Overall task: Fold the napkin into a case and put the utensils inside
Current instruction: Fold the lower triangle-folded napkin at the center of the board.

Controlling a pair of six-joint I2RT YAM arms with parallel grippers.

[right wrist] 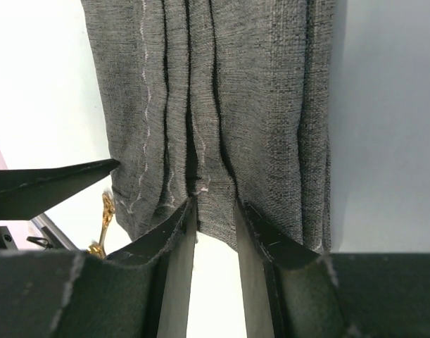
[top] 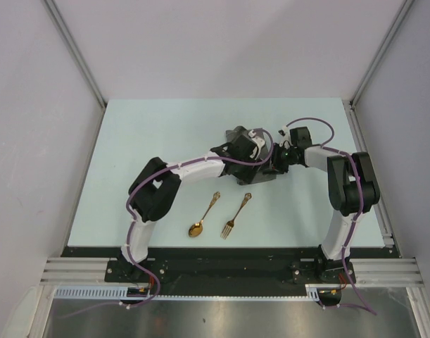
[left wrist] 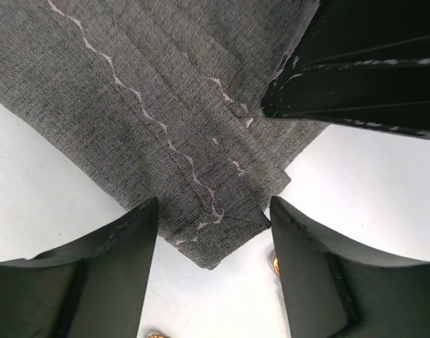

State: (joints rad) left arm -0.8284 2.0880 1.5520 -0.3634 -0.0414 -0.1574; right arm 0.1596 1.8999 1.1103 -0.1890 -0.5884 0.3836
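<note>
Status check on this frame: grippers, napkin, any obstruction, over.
Left gripper: jaws open astride napkin corner. Right gripper: jaws narrow, folded edge between them, grip unconfirmed. Spoon and fork lie apart, not yet inside. No obstruction.

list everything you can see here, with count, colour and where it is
napkin: 1, dark grey, partly folded with pleats, middle of the table towards the far side, under both grippers
spoon: 1, gold, on the table nearer than the napkin, left of the fork
fork: 1, gold, on the table just right of the spoon, apart from it
table: 1, pale mint
walls: pale grey, around the far side and both sides of the table
left arm, right arm: 2, black and white with purple cables, reaching in from the near edge
left gripper: 1, black, open, astride a napkin corner
right gripper: 1, black, closing on the napkin's edge
</note>
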